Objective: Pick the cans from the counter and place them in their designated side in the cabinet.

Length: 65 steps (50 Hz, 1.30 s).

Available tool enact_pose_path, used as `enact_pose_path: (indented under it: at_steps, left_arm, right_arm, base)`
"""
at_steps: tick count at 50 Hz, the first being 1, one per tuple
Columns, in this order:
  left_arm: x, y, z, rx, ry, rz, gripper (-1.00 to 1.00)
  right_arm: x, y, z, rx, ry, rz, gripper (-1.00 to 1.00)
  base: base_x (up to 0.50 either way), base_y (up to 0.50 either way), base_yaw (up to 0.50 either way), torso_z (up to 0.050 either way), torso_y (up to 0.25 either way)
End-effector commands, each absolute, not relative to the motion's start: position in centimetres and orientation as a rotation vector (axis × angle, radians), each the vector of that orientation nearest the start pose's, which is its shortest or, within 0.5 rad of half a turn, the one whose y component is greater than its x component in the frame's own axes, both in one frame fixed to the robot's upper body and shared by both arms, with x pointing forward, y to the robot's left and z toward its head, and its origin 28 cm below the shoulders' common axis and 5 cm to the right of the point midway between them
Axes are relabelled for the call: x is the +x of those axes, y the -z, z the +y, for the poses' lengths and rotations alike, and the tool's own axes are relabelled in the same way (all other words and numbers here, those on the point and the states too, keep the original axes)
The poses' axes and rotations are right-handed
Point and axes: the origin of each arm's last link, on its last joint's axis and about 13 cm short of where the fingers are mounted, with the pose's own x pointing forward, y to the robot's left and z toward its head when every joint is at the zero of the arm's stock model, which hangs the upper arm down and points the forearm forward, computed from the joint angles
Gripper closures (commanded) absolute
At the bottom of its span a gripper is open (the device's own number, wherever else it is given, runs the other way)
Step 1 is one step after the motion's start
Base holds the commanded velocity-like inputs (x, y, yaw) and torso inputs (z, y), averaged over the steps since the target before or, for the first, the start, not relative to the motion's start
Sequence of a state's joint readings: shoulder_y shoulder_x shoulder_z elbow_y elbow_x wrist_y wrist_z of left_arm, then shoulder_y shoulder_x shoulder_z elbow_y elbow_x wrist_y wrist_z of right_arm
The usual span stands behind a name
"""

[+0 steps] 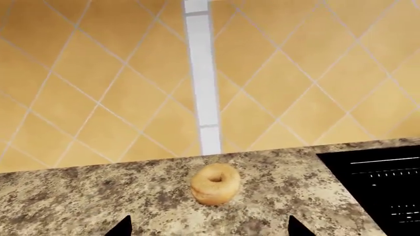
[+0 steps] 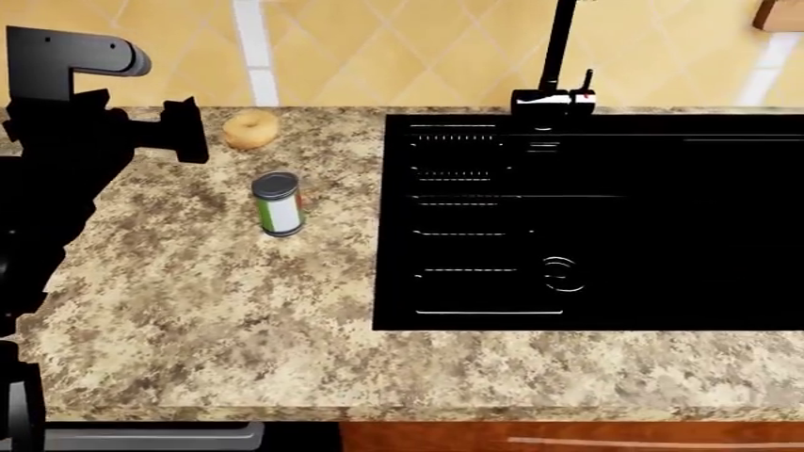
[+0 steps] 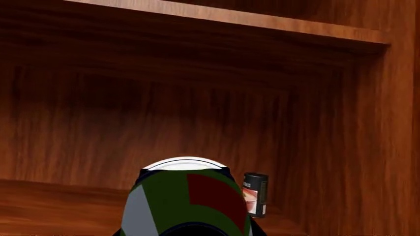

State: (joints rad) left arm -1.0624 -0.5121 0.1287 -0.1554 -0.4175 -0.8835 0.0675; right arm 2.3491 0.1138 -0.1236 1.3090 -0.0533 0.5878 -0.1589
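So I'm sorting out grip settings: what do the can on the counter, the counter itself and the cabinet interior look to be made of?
The can looks like metal with a dull silver top, wrapped in a green, white and red paper-like label. The counter reads as polished granite, from its beige-brown speckle. The cabinet interior appears to be reddish-brown wood with visible grain, possibly veneer.

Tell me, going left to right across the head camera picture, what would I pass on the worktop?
Left arm's gripper → bagel → can → black sink with its faucet, all on the granite counter.
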Motion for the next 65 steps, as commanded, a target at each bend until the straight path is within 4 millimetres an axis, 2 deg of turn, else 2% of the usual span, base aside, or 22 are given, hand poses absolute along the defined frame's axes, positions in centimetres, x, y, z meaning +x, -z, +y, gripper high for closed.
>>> enact_pose_path:
  at_steps: [1,18,33,46,54,65]
  left_arm:
    - [34.7,-25.8,32.9,0.094,-0.003,0.022,-1.0]
    - [34.9,-25.8,33.2,0.081,-0.021,0.019,-1.0]
    - [34.7,-25.8,34.0,0.056,-0.063,0.013,-1.0]
    - [33.6,-26.2,35.3,0.024,-0.139,-0.012,-1.0]
    - [32.8,-26.2,36.4,0.0,-0.198,-0.022,-1.0]
    - [32.7,-25.7,36.7,-0.011,-0.219,-0.018,-1.0]
  right_arm:
    - [31.7,-56.6,-14.9,-0.131,0.043,-0.44,1.0]
    - [32.2,-56.1,-14.5,-0.13,0.029,-0.431,1.0]
    - [32.2,-56.3,-12.8,-0.135,-0.019,-0.427,1.0]
    - [31.5,-57.1,-12.3,-0.153,-0.004,-0.467,1.0]
    - [31.2,-57.5,-11.9,-0.161,-0.002,-0.491,1.0]
    - [30.8,-58.0,-11.7,-0.171,0.009,-0.509,1.0]
  base:
    - [0.0,-0.38,0.0,0.0,0.0]
    - [0.0,-0.36,0.0,0.0,0.0]
    - [0.0,0.0,0.0,0.0,0.001]
    - [0.0,0.0,0.0,0.0,0.001]
    - [0.24,0.0,0.0,0.0,0.0]
    - [0.27,0.0,0.0,0.0,0.001]
